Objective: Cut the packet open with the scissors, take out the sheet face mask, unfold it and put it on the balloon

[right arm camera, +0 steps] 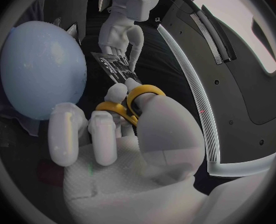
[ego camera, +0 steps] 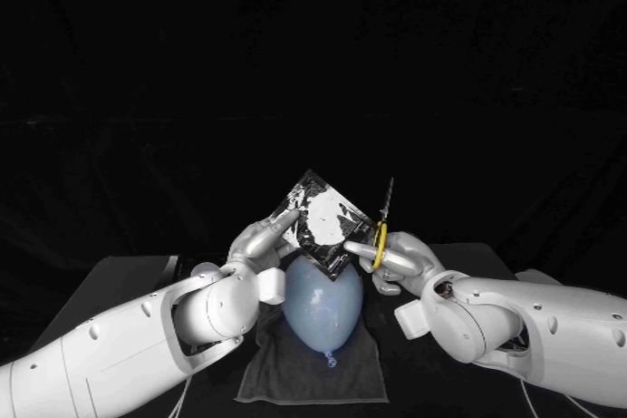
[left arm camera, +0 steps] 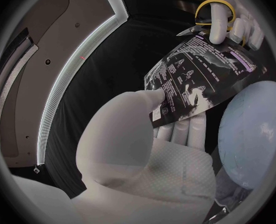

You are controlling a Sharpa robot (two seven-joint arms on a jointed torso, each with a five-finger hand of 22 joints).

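A dark printed packet [ego camera: 323, 220] is held up above the table, pinched at its left corner by my left hand [ego camera: 265, 241]. My right hand [ego camera: 392, 255] holds the yellow-handled scissors [ego camera: 383, 226] upright just right of the packet, blades pointing up. In the left wrist view the packet [left arm camera: 200, 82] sits between thumb and fingers of my left hand [left arm camera: 150, 134], with the scissors' yellow handles [left arm camera: 214, 11] beyond it. The right wrist view shows my right hand [right arm camera: 122, 129] through the yellow handles [right arm camera: 128, 102], the packet [right arm camera: 116, 67] ahead. A pale blue balloon [ego camera: 322, 300] lies below on a grey cloth.
The grey cloth [ego camera: 281, 373] under the balloon lies on the black table [ego camera: 124, 282], between my two arms. The balloon also looms close in the wrist views [left arm camera: 252, 129] [right arm camera: 41, 69].
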